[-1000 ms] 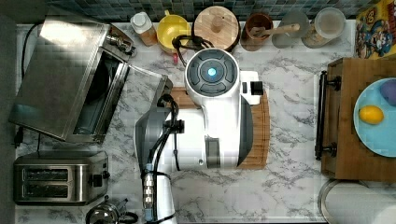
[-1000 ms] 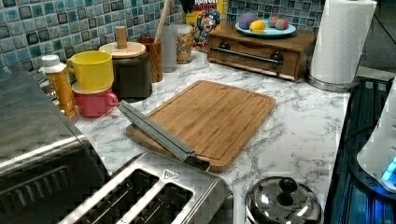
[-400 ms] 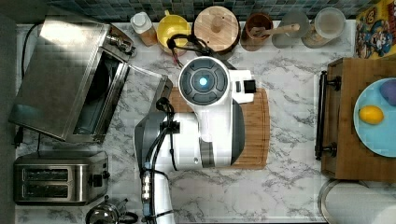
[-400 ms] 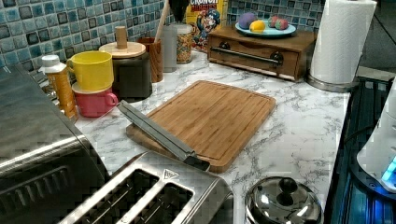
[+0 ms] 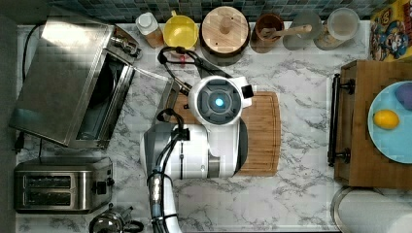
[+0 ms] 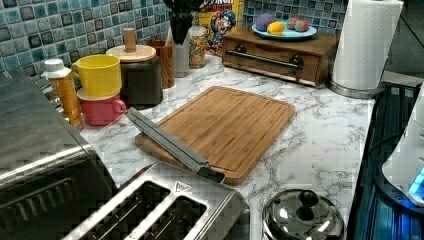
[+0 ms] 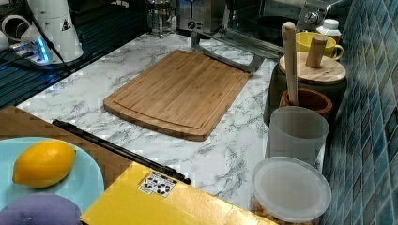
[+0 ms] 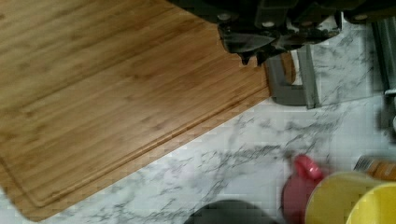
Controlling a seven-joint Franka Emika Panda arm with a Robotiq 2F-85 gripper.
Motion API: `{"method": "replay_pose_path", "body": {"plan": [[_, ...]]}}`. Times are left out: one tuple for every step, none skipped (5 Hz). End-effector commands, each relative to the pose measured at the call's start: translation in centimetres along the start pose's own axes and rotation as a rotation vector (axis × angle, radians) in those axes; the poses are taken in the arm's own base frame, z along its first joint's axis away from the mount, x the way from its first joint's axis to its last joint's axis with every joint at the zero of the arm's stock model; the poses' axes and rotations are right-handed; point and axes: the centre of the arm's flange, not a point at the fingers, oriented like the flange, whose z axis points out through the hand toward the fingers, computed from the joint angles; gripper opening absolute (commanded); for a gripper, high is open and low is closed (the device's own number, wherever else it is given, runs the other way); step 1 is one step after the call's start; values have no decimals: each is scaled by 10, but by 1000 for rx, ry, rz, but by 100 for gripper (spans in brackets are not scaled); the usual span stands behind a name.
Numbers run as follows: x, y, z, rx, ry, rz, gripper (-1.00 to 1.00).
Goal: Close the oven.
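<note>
The oven (image 5: 68, 77) is a big brushed-steel box at the top view's left. Its glass door (image 5: 145, 90) hangs down open, and the bar handle (image 5: 167, 99) reaches the corner of the wooden cutting board (image 5: 257, 131). The left view shows that handle (image 6: 170, 145) low over the board's near edge. The right view has the handle (image 7: 225, 49) at the board's far end. My gripper (image 8: 252, 58) hovers above the board corner beside the handle's grey bracket (image 8: 292, 79), fingers shut on nothing. Its dark fingers (image 6: 181, 27) hang at the left view's top.
A two-slot toaster (image 5: 60, 187) and a kettle lid (image 6: 302, 215) sit near the oven. Yellow mug (image 5: 180, 30), pink mug (image 6: 102, 107), bottle (image 6: 62, 92) and jars line the tiled wall. A wooden box (image 5: 369, 131) with a fruit plate and a paper-towel roll (image 6: 365, 45) stand at the far side.
The gripper has moved toward the top view's left, staying near the door handle. The dark fingers have come lower into the left view's top edge. The oven door has not moved.
</note>
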Motion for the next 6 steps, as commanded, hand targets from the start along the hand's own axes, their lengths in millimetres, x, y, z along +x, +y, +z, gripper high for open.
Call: {"method": "replay_pose_path", "body": {"plan": [[-39, 74, 61, 228, -33, -4, -100], [-52, 67, 78, 298, -49, -67, -100], [-66, 54, 99, 348, -94, -160, -100], [-79, 35, 117, 392, -50, -227, -100], [-80, 21, 134, 423, -49, -241, -100], [-82, 11, 146, 417, -68, -256, -100]]}}
